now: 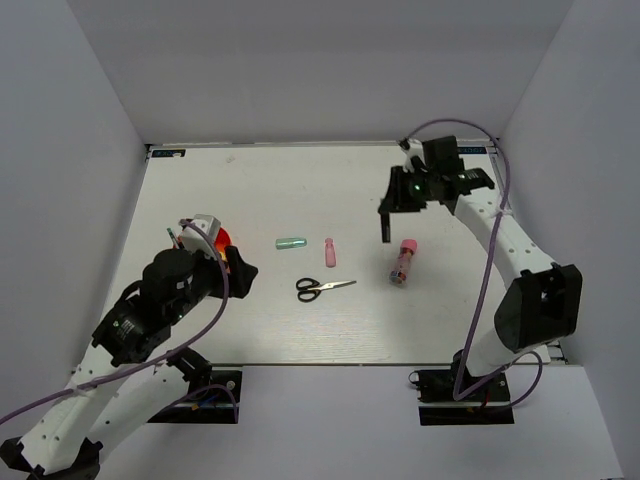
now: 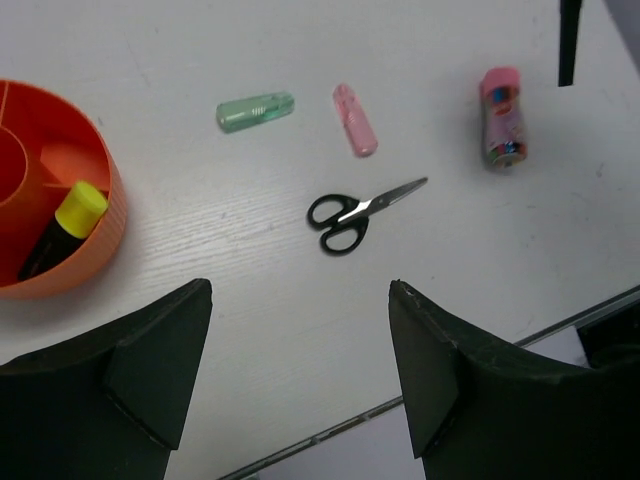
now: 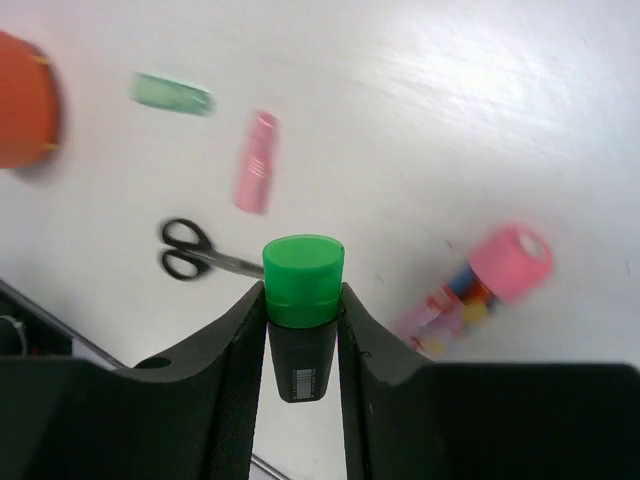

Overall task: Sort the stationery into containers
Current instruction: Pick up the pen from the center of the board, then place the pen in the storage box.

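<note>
With my right gripper [image 3: 302, 300] clamped on the green-capped marker [image 3: 303, 265], I should carry it high over the scissors [image 2: 350, 215] to the orange cup [image 2: 100, 230], beside my spread, empty left gripper [image 2: 300, 290].

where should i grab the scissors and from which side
I would grip the scissors at the narrow neck where the closed blades meet the black handles, coming straight down from above. They lie flat on the table, so a side approach probably cannot get under them, and the handle loops are wide. Close across the long edges of the blades.
</note>
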You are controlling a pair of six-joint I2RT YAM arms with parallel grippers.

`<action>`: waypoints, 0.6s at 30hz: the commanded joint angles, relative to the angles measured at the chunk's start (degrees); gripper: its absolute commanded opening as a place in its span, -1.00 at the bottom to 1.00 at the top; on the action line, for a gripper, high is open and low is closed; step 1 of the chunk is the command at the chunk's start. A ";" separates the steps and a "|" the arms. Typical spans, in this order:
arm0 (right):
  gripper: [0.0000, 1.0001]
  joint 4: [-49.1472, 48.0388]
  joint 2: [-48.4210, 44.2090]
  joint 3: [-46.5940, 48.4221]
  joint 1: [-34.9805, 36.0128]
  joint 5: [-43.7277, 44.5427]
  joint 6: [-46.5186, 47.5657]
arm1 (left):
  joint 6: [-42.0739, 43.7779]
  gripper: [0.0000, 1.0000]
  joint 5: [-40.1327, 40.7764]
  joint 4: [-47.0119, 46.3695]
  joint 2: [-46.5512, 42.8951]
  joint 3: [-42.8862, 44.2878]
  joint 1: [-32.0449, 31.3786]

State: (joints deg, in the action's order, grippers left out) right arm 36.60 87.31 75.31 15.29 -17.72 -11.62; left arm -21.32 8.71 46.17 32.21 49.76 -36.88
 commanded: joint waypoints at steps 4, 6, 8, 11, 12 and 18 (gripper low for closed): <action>-1.00 -3.48 11.45 23.43 12.28 -5.75 3.60 | -0.83 0.63 0.70 -3.54 3.30 7.98 -0.29; -1.00 -3.46 16.37 31.27 16.42 -5.40 5.89 | -1.18 0.63 1.13 -3.89 4.09 9.56 -0.21; -1.00 -5.99 18.33 34.10 19.06 -6.36 7.13 | -1.18 0.63 1.57 -4.25 4.27 10.36 -0.21; -1.00 -12.84 20.97 34.82 23.10 -8.73 7.66 | -1.00 0.63 2.27 -4.95 3.92 11.50 -0.12; -1.00 -14.35 21.93 34.91 23.99 -9.09 6.70 | -1.18 0.63 2.45 -5.39 2.87 11.76 -0.21; -1.00 -34.29 27.74 34.11 28.56 -17.95 -4.53 | -1.62 0.63 0.09 -9.87 -1.09 11.32 -0.29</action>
State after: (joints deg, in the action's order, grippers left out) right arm 16.93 114.02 108.12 42.74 -29.76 -9.54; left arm -22.39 9.96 39.55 32.80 59.22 -36.91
